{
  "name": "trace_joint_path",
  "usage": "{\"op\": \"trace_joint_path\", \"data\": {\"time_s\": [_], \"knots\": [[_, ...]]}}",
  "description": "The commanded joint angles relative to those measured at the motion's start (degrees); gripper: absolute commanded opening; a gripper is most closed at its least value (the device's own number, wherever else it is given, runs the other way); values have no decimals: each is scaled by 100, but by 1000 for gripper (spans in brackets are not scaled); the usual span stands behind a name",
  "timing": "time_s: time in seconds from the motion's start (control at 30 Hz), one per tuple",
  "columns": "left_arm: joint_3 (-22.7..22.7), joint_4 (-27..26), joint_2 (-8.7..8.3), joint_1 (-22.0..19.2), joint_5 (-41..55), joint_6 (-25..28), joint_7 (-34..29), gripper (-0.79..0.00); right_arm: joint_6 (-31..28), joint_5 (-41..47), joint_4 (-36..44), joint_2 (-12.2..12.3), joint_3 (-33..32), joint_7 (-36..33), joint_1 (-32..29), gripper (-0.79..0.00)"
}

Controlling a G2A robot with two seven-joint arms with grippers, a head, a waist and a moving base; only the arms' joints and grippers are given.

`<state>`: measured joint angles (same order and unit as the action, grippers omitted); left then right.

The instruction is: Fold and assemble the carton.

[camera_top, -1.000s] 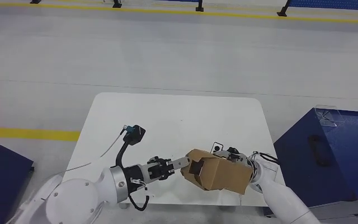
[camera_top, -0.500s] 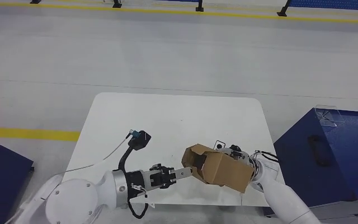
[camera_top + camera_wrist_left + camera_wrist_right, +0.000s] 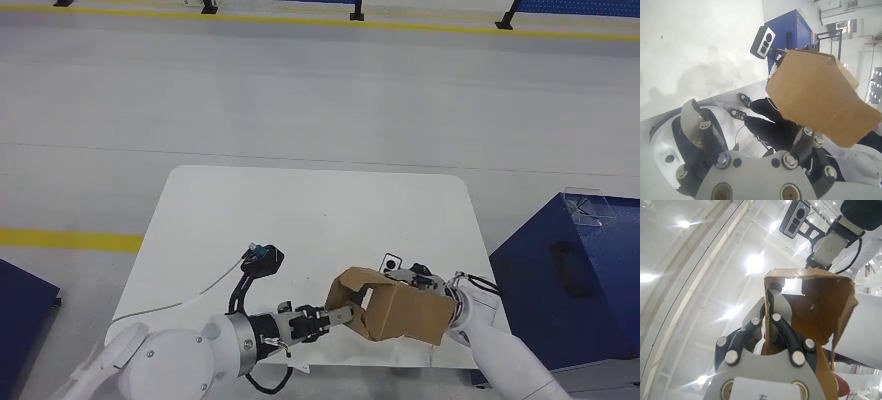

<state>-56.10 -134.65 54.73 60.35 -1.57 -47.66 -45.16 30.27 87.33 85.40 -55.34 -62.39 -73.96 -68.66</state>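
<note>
Cardboard first: the carton hangs high above the lower right of the white table in the top view. It lies on its side with its open end turned toward the lower centre of the frame. The right gripper is clamped on one wall of it, a finger on either face of the cut edge. That grip seems meant to steady the box in the air while the other arm works on it.

The left gripper meets the open end from the lower left, its fingers spread wide with nothing between them. In the left wrist view one finger sits just under a loose flap at the right of the frame, and the other finger is well apart at the left. I judge it is pressing this flap inward to close the end.

The tabletop is plain matte white. Beyond it lies a pale grey floor with a yellow line at the left edge, and a blue cabinet stands at the right.
</note>
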Motion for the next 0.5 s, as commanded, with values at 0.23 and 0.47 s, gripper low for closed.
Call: {"op": "trace_joint_path", "data": {"time_s": [0.23,0.47], "knots": [[-419,0,92,43,724,182,641,0,-145,-235,-52,-38,-102,-104,-12,-785],[-492,0,137,91,872,480,1002,0,-129,-367,17,-70,-64,-134,-85,-785]]}}
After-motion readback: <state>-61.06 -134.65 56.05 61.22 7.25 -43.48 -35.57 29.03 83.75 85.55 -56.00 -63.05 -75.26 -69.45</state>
